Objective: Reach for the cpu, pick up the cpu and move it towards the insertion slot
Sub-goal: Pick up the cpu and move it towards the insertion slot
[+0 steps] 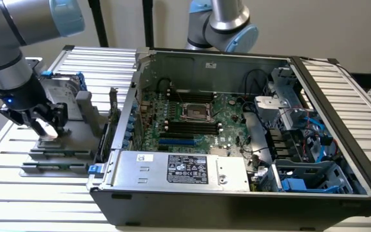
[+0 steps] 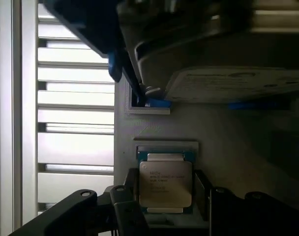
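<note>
On the exterior view's left, a grey Universal Robots arm holds its gripper (image 1: 46,129) low over a flat grey holder (image 1: 63,145) on a ribbed aluminium table (image 1: 18,193). The wrist view finds the cpu (image 2: 165,183), a small square chip with a brushed silver lid and fine print, lying flat in a recess of that holder. The jaws are closed on the chip, one dark finger (image 2: 122,209) on each side, against its edges. An upright silver hard drive (image 1: 66,94) in a blue-edged bracket stands behind the gripper. Further to the exterior view's right lies an open black computer case (image 1: 237,208). The insertion slot (image 1: 195,111), a square silver-framed socket with a dark centre, sits on the green motherboard (image 1: 227,108) between long black memory slots (image 1: 189,126). It is well apart from the cpu. A boxy metal power supply (image 1: 179,169) fills the case's near edge.
</note>
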Controlling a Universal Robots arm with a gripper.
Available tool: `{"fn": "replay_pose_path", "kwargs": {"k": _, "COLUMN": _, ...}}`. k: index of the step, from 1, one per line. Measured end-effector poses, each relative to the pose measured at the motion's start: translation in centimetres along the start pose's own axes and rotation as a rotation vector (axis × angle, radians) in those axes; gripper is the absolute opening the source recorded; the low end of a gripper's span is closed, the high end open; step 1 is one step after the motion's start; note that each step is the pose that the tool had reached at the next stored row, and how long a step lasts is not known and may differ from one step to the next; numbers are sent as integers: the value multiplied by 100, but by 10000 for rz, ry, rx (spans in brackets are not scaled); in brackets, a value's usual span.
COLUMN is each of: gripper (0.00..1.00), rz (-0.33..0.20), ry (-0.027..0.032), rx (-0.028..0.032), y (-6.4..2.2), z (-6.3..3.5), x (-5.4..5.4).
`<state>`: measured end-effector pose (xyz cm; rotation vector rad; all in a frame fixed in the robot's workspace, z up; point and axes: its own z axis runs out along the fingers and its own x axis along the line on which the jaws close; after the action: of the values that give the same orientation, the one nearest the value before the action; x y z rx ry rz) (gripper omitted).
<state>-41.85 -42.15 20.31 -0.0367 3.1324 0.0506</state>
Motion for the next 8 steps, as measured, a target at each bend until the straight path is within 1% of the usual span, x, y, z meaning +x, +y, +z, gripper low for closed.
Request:
{"fn": "replay_pose_path", "kwargs": {"k": 4, "gripper": 55, "rz": 0, "ry": 8, "rx": 0, "y": 5, "z": -183, "x": -27}}
{"fn": "replay_pose_path", "kwargs": {"k": 8, "gripper": 55, "rz": 0, "ry": 13, "rx": -1, "y": 10, "z": -364, "x": -76}}
